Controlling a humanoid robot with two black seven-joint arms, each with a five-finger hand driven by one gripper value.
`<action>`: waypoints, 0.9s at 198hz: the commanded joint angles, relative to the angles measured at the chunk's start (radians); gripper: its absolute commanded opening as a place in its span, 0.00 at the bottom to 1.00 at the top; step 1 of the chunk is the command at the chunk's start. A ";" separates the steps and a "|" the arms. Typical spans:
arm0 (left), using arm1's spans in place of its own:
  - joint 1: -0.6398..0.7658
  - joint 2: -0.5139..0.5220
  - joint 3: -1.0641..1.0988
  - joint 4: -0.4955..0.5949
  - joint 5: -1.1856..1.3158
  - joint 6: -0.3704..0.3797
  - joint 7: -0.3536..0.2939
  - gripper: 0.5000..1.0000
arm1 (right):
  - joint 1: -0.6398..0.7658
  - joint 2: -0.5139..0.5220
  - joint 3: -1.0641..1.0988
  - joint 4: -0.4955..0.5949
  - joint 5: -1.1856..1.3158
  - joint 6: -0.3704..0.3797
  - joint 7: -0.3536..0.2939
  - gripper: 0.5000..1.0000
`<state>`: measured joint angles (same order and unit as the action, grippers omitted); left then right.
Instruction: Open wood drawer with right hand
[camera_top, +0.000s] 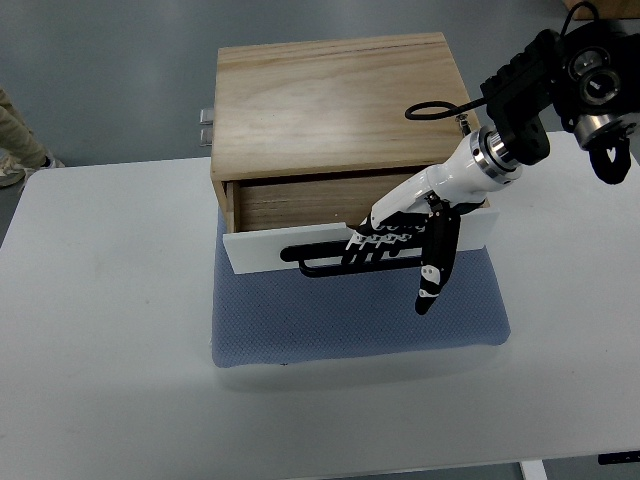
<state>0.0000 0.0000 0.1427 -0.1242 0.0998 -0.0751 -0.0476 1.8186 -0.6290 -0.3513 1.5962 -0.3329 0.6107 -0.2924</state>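
White table (100, 330), wood drawer (300, 245) partly out, right hand (400, 240) apparently hooked on its handle (310, 262).

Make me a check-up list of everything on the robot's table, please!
Surface: white table with a blue mat under the box.
Job's things: wood drawer box; white drawer front pulled partly out, black handle.
Clutter: nothing seen.
Grippers: right hand with fingers hooked on the handle; left not in view.
Cables: black cable looping by the wrist.
Surroundings: grey floor.
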 joint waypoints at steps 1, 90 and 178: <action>0.000 0.000 0.000 0.000 0.000 0.000 0.000 1.00 | 0.002 -0.012 0.000 0.014 0.000 0.000 -0.001 0.89; 0.000 0.000 0.000 0.000 0.000 0.000 0.000 1.00 | 0.042 -0.023 0.009 0.033 0.000 0.000 0.002 0.88; 0.000 0.000 0.000 0.000 0.000 0.000 0.000 1.00 | 0.080 -0.066 0.064 0.025 0.057 0.000 0.006 0.88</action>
<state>0.0000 0.0000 0.1427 -0.1242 0.0998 -0.0749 -0.0475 1.8952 -0.6778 -0.3111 1.6271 -0.3023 0.6110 -0.2869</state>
